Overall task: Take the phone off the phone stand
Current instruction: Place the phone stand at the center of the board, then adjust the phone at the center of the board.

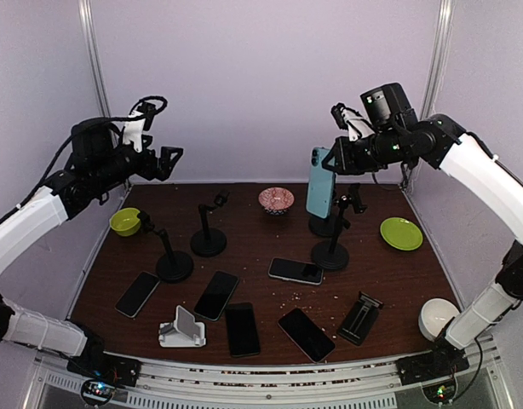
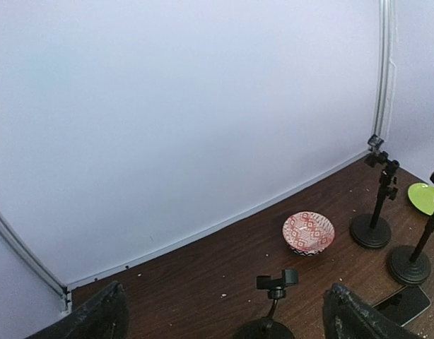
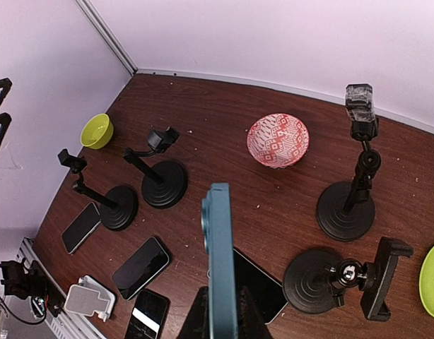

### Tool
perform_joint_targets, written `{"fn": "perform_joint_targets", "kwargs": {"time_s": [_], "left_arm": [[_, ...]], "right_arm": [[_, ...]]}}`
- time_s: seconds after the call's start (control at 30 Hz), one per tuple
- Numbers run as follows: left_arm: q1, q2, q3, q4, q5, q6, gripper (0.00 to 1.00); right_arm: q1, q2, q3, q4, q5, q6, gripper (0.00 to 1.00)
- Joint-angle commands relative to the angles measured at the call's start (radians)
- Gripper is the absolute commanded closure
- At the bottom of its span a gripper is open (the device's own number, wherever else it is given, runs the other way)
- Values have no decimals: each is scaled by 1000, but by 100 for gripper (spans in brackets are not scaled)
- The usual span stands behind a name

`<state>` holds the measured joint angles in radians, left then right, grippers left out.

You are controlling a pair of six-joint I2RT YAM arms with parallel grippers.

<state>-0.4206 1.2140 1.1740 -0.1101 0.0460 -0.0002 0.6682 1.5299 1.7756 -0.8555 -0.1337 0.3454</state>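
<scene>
Done: You have the phone (image 1: 319,182) off its cradle. It hangs upright in the air at the back right, and the 2 black stands below it both show bare clamps in the right wrist view. You cannot tell which of the 2 carried it.
Right end effector (image 1: 336,160): clamped tight on the phone's 2 faces, thin edge toward the wrist camera.
Left end effector (image 1: 166,162): spread fully wide, nothing in it, raised at the back left, well apart from the phone.
Left to do: by my judgement, only lowering the phone to the worktop (image 1: 253,240) and letting go.
In the way: the tall stand (image 3: 346,205) and the side-clamp stand (image 3: 319,279) sit just beneath the phone, and a dark phone (image 1: 295,270) lies flat beside the nearer base. Descend away from these.
Also around: 4 more phones flat toward the front, a red bowl (image 1: 276,200), a lime bowl (image 1: 125,221), a green plate (image 1: 401,233), 2 left stands, a white stand (image 1: 182,328) and a folded stand (image 1: 360,318).
</scene>
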Motion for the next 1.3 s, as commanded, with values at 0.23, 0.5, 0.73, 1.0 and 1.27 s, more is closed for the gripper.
{"fn": "perform_joint_targets", "kwargs": {"time_s": [0.23,0.5,0.73,1.0,1.27], "left_arm": [[3,-251,-37,-194,-283,-133,2],[2,-329,-85,-341,-364,-56,2],[3,-397,-188,-302,-381,9,2],[2,-403,-207,-305,-365,42,2],[1,-406,-214,-315,-347,51,2]], "right_arm": [[11,-68,-118,184,-106,16,100],[13,-83,-239,282,-166,27,100],[35,-52,-264,294,-138,-18,100],[89,79,-150,200,-46,-85,100],[92,149,-142,225,-85,-86,100]]}}
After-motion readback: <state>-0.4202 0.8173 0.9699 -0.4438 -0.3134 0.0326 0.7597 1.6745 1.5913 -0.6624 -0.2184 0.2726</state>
